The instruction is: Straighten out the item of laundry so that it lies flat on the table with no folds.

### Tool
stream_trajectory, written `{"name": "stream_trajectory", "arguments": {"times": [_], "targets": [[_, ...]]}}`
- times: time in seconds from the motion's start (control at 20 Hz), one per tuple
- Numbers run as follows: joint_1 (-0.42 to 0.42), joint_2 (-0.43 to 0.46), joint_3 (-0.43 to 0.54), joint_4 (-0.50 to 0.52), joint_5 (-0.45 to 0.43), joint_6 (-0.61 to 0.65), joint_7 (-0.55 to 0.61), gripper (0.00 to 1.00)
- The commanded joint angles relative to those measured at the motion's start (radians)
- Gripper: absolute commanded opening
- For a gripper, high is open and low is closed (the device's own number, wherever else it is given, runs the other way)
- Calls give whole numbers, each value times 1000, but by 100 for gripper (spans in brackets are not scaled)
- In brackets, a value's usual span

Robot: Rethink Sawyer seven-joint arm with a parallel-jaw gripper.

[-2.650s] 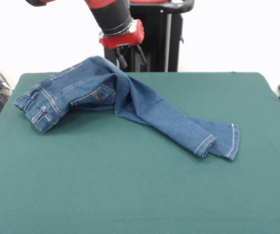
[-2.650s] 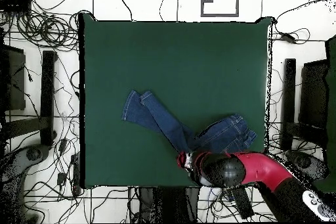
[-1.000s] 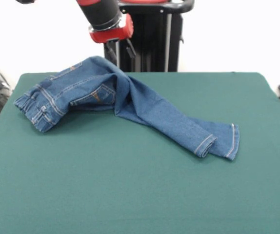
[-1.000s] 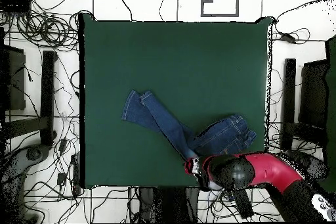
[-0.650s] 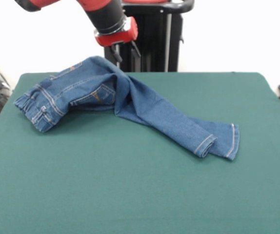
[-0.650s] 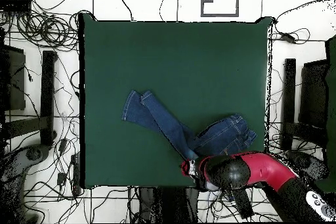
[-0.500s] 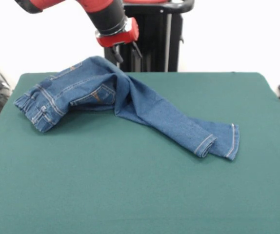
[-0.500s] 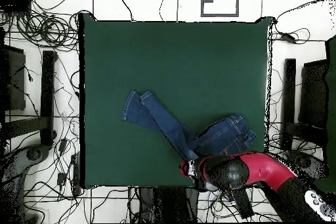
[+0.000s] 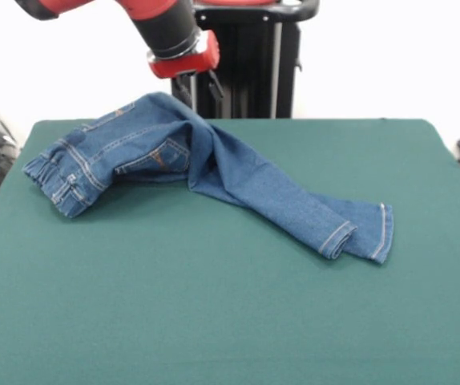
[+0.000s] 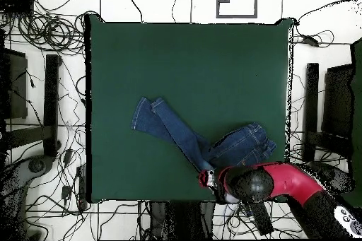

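toward the far left of the table [image 9: 214,321], the jeans [image 9: 214,172] lie crumpled: the waist end is bunched and doubled over into a hump by the far edge, and the two legs run out together toward the right, one lying on the other, hems stacked near mid-table. from overhead the jeans [image 10: 194,143] sit in the half of the table [image 10: 184,61] nearest the base, legs angling away from it.

the cloth has not shifted at all over the last few seconds; every fold sits where it did. only the gripper [image 9: 198,84] has moved, wandering above the hump's high point, a little lower a moment ago and now slightly up and to the left. overhead, the gripper [image 10: 207,178] hangs near the table's edge beside the bend where the legs meet the seat. its two fingers stand apart and hold nothing.

so no straightening has been gained. it looks like a hesitant line-up for a grasp on the raised fold; the legs and waist all remain to be spread.
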Motion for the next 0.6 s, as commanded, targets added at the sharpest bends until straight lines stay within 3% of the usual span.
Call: {"name": "stream_trajectory", "arguments": {"times": [0.05,0.6], "targets": [[9,-8,90,-143,24,136,-312,100],[9,42,81,-150,-34,91,-287,100]]}}
